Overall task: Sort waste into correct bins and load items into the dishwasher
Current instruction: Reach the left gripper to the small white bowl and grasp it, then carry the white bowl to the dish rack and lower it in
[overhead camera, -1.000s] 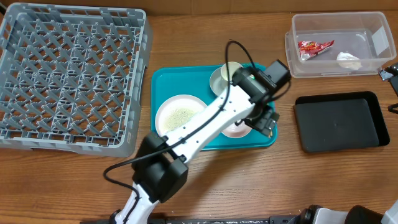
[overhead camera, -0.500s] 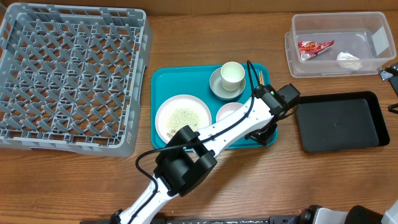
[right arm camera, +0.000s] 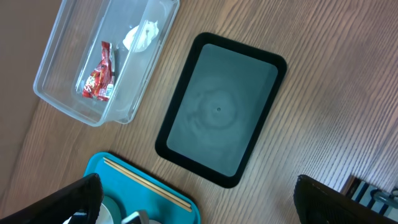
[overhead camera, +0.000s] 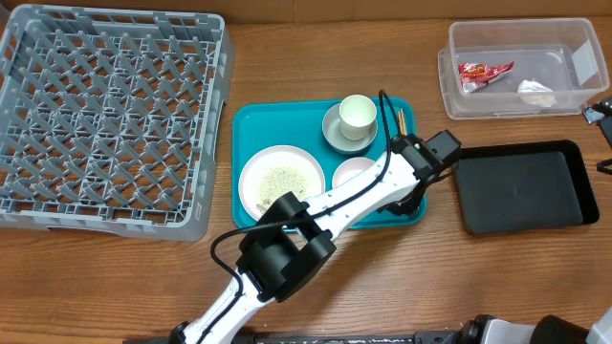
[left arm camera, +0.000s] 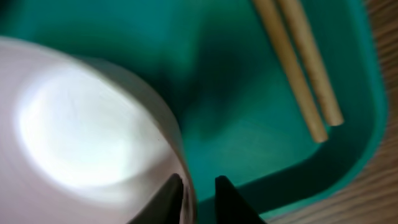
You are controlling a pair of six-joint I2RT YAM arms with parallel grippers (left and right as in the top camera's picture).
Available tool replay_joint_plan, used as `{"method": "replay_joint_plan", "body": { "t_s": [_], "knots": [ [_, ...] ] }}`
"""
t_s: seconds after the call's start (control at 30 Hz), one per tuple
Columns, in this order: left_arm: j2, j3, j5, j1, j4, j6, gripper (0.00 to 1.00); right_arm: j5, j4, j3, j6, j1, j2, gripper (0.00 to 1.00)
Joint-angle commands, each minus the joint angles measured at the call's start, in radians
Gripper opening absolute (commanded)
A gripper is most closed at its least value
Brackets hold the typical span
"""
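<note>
No text, number or brand can be read in any view. Some printing is seen on the red wrapper (overhead camera: 484, 72) (right arm camera: 99, 78) lying in the clear bin (overhead camera: 516, 108) at the far right corner of the desk, but it is too small to be made out. A pale patch (overhead camera: 581, 59) on the bin's right wall appears blank.

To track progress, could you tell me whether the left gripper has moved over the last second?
Yes: the left gripper moved down, toward the teal tray.
</note>
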Motion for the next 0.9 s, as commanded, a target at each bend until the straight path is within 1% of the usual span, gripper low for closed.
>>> {"method": "replay_joint_plan", "body": {
  "t_s": [0.0,0.03,0.17,0.23,0.37,0.53,0.63,0.7,0.8,0.87],
  "knots": [
    [0.006,-0.014,-0.019,0.004,0.004,-0.004,0.06,0.014,0.003,-0.004,0.002,-0.003,-0.013,1.00],
    [0.005,-0.010,-0.013,0.004,0.003,-0.004,0.04,0.014,0.003,-0.004,0.002,-0.003,-0.013,1.00],
    [0.005,0.035,-0.001,0.004,-0.032,-0.004,0.04,0.014,0.003,-0.004,0.002,-0.003,-0.013,1.00],
    [0.005,0.089,0.020,0.003,-0.077,-0.004,0.04,0.014,0.003,-0.004,0.002,-0.003,-0.013,1.00],
    [0.005,0.264,0.070,0.005,-0.220,-0.003,0.04,0.014,0.003,-0.004,0.002,-0.003,-0.013,1.00],
    [0.001,0.525,0.060,0.033,-0.414,-0.002,0.04,0.014,0.003,-0.004,0.002,-0.003,-0.013,0.99],
    [-0.001,0.682,0.073,0.101,-0.509,0.026,0.04,0.014,0.003,-0.004,0.002,-0.003,-0.013,1.00],
    [-0.005,0.765,0.158,0.177,-0.516,0.109,0.04,0.014,0.003,-0.004,0.002,-0.003,-0.013,1.00],
    [-0.006,0.850,0.265,0.336,-0.515,0.129,0.04,0.014,0.002,-0.004,0.002,-0.003,-0.013,1.00],
    [-0.006,0.861,0.321,0.449,-0.494,0.130,0.04,0.014,0.003,-0.004,0.002,-0.003,-0.013,1.00]
  ]
}}
